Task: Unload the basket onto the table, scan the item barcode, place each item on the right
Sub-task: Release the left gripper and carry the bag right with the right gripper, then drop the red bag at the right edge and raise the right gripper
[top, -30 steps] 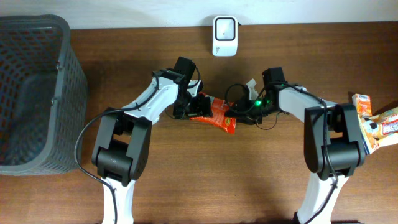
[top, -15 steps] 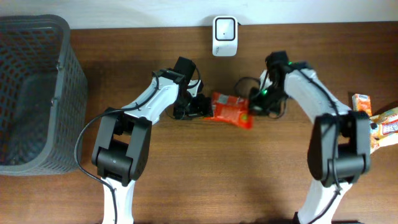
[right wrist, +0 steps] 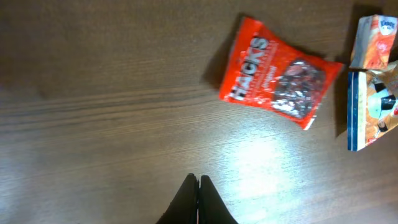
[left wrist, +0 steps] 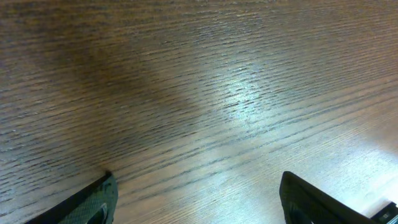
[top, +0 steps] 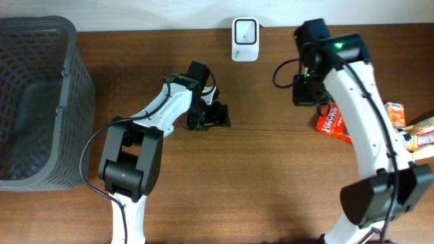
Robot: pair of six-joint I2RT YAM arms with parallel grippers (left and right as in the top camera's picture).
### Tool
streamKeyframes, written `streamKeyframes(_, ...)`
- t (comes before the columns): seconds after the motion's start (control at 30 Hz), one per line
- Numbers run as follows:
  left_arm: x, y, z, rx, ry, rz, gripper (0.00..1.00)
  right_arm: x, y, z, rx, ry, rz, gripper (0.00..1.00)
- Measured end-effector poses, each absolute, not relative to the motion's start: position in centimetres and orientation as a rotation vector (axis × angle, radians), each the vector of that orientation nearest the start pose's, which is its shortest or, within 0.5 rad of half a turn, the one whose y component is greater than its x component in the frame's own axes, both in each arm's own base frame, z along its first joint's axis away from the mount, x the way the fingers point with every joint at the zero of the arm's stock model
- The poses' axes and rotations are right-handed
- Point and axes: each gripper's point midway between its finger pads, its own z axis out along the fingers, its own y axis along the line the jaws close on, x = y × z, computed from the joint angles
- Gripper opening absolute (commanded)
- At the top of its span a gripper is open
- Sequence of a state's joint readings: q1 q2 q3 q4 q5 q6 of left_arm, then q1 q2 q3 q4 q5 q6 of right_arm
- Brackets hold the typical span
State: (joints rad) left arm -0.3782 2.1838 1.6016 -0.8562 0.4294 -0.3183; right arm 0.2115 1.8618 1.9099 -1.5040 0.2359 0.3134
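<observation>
The item is a red Hacks sweet bag (right wrist: 277,78) lying flat on the wood, label side up, with no gripper on it. In the overhead view the bag (top: 331,122) lies at the right, partly under my right arm. My right gripper (right wrist: 199,179) is shut on nothing and hangs above bare wood, to the left of the bag; overhead it (top: 305,93) sits back right. My left gripper (top: 218,115) stands open at the table's middle. In the left wrist view its fingers (left wrist: 99,200) bracket only bare wood. A white scanner (top: 245,38) stands at the back edge.
A dark mesh basket (top: 41,102) fills the far left. Other snack packs (top: 407,132) lie at the right edge, close to the red bag; the right wrist view shows them (right wrist: 372,106) beside it.
The red bag went from the table's middle to the right side. My right gripper shut, let it go and swung up to the back right. The left arm has stayed put.
</observation>
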Motion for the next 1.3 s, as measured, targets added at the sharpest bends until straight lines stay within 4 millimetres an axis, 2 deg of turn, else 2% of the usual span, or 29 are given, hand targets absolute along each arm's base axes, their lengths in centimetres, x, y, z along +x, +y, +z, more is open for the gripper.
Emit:
streamKeyframes(0.1, 38.2, -22.9, 1.7, 0.137, 3.084, -0.702, 0.82, 37.2, 4.6, 17.6, 0.175, 2.985, -0.308, 0.04)
streamKeyframes(0.13, 38.2, -22.9, 1.6, 0.137, 3.087, -0.701, 0.86, 37.4, 4.7, 17.0, 0.197, 2.994, -0.307, 0.04)
streamKeyframes(0.17, 38.0, -22.8, 1.6, 0.136, 3.094, -0.699, 0.87, 37.6, 4.8, 16.4, 0.234, 2.999, -0.303, 0.08)
streamKeyframes(0.2, 37.8, -22.8, 1.6, 0.140, 3.101, -0.698, 0.89, 37.7, 4.8, 16.1, 0.274, 2.999, -0.296, 0.65)
streamKeyframes(0.23, 37.7, -22.7, 1.6, 0.143, 3.106, -0.695, 0.91, 37.8, 4.5, 16.1, 0.333, 2.991, -0.287, 0.99)
streamKeyframes(0.33, 37.4, -22.6, 1.7, 0.163, 3.120, -0.690, 0.99, 38.3, 2.2, 16.8, 0.481, 2.957, -0.270, 0.99)
streamKeyframes(0.5, 37.3, -22.6, 1.9, 0.172, 3.121, -0.694, 0.99, 38.1, -5.5, 17.5, 0.720, 2.912, -0.285, 0.99)
streamKeyframes(0.63, 37.5, -22.6, 1.8, 0.173, 3.113, -0.689, 0.99, 37.5, -9.3, 17.3, 0.928, 2.871, -0.219, 0.99)
streamKeyframes(0.77, 37.7, -22.5, 1.8, 0.173, 3.110, -0.673, 0.99, 35.3, -12.4, 15.0, 1.346, 2.784, -0.081, 0.99)
streamKeyframes(0.8, 37.7, -22.4, 1.8, 0.173, 3.109, -0.669, 0.99, 34.6, -13.0, 14.1, 1.462, 2.754, -0.057, 0.90)
streamKeyframes(0.83, 37.7, -22.4, 1.8, 0.173, 3.108, -0.667, 0.99, 33.8, -13.7, 12.9, 1.596, 2.710, -0.034, 0.88)
streamKeyframes(0.9, 37.8, -22.4, 1.8, 0.174, 3.107, -0.662, 0.99, 33.1, -14.0, 11.2, 1.823, 2.602, 0.016, 0.89)
streamKeyframes(0.97, 37.8, -22.3, 1.8, 0.174, 3.105, -0.658, 0.99, 32.9, -13.8, 9.7, 1.915, 2.546, 0.039, 0.89)
streamKeyframes(1.0, 37.8, -22.3, 1.8, 0.174, 3.105, -0.656, 0.99, 33.5, -13.9, 9.1, 1.934, 2.501, 0.059, 1.00)
streamKeyframes(1.2, 37.9, -22.3, 1.7, 0.174, 3.105, -0.650, 0.99, 35.6, -14.4, 6.5, 1.984, 2.342, 0.138, 0.99)
streamKeyframes(1.3, 37.9, -22.2, 1.7, 0.174, 3.104, -0.646, 0.99, 35.7, -14.4, 5.6, 2.011, 2.306, 0.150, 1.00)
